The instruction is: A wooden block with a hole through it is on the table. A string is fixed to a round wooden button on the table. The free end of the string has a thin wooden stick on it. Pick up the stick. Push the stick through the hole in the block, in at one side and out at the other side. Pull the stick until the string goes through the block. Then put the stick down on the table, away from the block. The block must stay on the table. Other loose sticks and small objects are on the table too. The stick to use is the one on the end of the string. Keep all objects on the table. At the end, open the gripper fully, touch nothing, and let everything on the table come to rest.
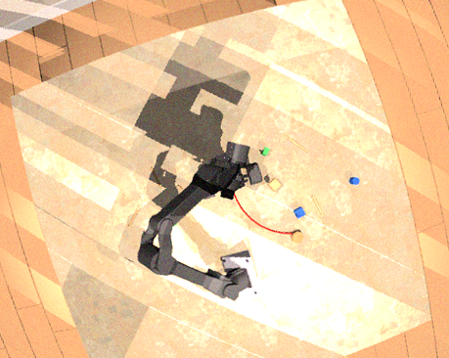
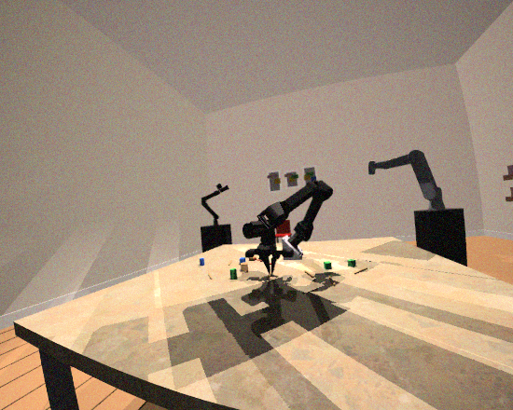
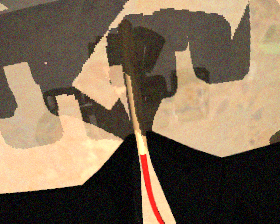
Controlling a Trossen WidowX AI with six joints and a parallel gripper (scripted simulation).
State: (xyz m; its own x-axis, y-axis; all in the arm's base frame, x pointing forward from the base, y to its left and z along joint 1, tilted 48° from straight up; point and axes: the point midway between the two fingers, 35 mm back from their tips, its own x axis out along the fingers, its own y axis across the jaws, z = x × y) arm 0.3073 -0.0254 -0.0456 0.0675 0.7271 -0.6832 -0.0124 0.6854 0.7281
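My gripper (image 2: 270, 275) (image 3: 140, 138) points down at the table and is shut on the thin wooden stick (image 3: 132, 100), close to its string end. The stick's far part lies in shadow in the wrist view, and the arm hides it in the top view. The red string (image 1: 253, 220) (image 3: 149, 185) curves from under the gripper to the round wooden button (image 1: 298, 236). The small tan wooden block (image 1: 275, 184) (image 2: 243, 267) stands on the table beside the gripper, not touching it. Its hole cannot be made out.
A green piece (image 1: 266, 151) (image 2: 233, 274) stands near the block. A blue cube (image 1: 300, 212) is near the button, and a blue cylinder (image 1: 354, 181) (image 2: 201, 262) farther out. Loose sticks lie around, one beyond the green piece (image 1: 266, 151). Two more green pieces (image 2: 327, 265) (image 2: 352, 263) stand on the arm's other side.
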